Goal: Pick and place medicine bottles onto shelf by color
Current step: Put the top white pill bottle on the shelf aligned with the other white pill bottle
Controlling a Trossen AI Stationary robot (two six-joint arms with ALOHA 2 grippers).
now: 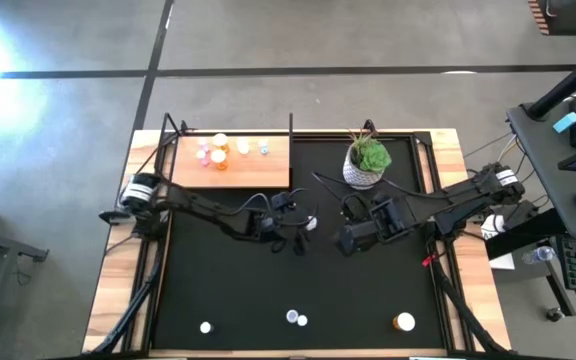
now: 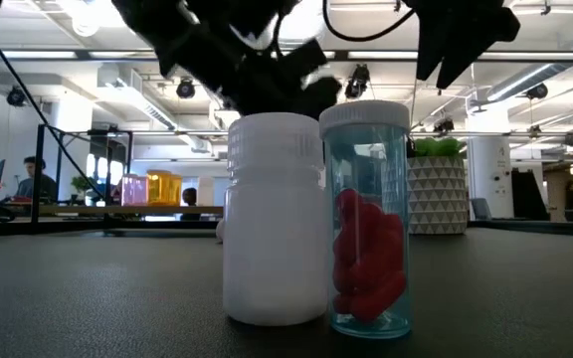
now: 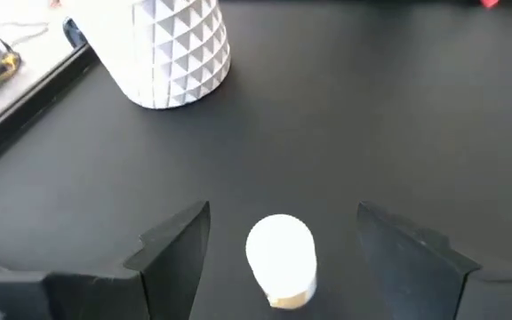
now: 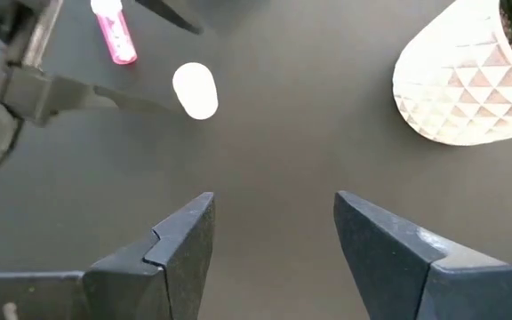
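Observation:
My left gripper [image 1: 304, 228] is open near the middle of the black mat. Its fingers [image 3: 178, 242] stand on either side of a small white bottle [image 3: 280, 258] without touching it; the bottle also shows in the high view [image 1: 311, 223]. My right gripper [image 1: 348, 240] is open and empty just to the right, its own view [image 4: 274, 200] facing that bottle [image 4: 194, 89] and a pink bottle [image 4: 114, 36] standing on the mat. The wooden shelf [image 1: 258, 168] at the far left carries several small bottles [image 1: 218, 152].
A green plant in a white patterned pot [image 1: 365, 162] stands on the mat's far side, just beyond both grippers. Several bottles stand along the near edge: white ones [image 1: 205, 327], [image 2: 275, 249], a clear blue one with red pills [image 2: 369, 229] and an orange one [image 1: 404, 322].

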